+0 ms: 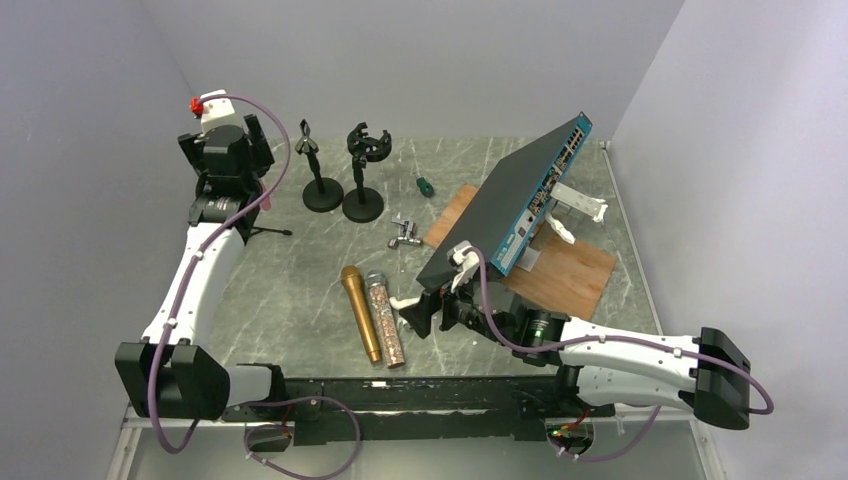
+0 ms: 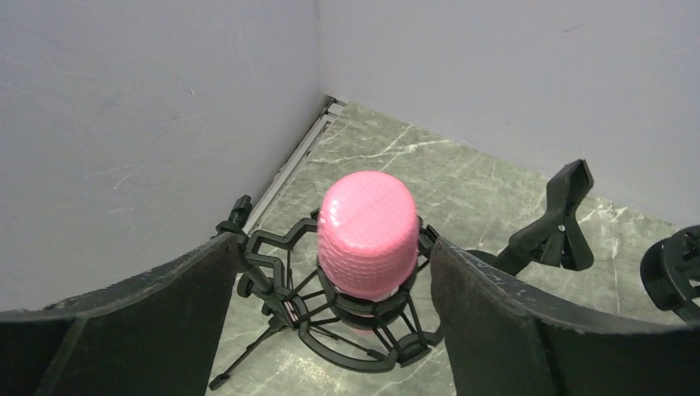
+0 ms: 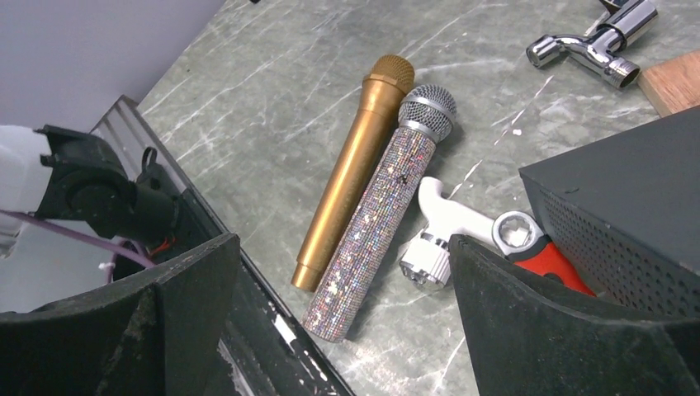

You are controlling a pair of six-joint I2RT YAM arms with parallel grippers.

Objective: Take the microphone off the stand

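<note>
Pink mic (image 2: 367, 235): sits upright in the black cradle of its stand (image 2: 272, 285), centre of the left wrist view, close to the corner of bench (image 2: 462, 173) and walls. Not lifted out. Seated in the ring, with thin tripod legs splayed on the bench below. In the top view, mostly hidden under the left arm at upper left, with only a pink bit of it and one stand leg showing there.

Left pincer (image 2: 334, 247): spread wide, grips nothing. Fingers (image 2: 165, 322) at lower left and lower right of the frame, one on each side of the mic. Clear gap on the left. Right finger just beside the cradle rim, contact there impossible to tell.

Right pincer (image 3: 342, 243): likewise wide open and empty, low over the bench at lower centre of the top view. Beneath it in the right wrist view: gold mic (image 3: 355, 165) and glitter mic (image 3: 384, 223), lying side by side and touching, heads toward the top of the frame. Just right of these, a white tool (image 3: 442, 219) and a red wrench (image 3: 541, 252), partly behind the right finger.

Right of centre in the top view: dark box (image 1: 510, 205) with a blue edge, tilted over a wood board (image 1: 575, 275). Tap (image 1: 405, 235) just left of the board. Upper centre: clip stand (image 1: 320, 180) and clamp stand (image 1: 362, 185) close together, with a green screwdriver (image 1: 424, 186) to their right.
</note>
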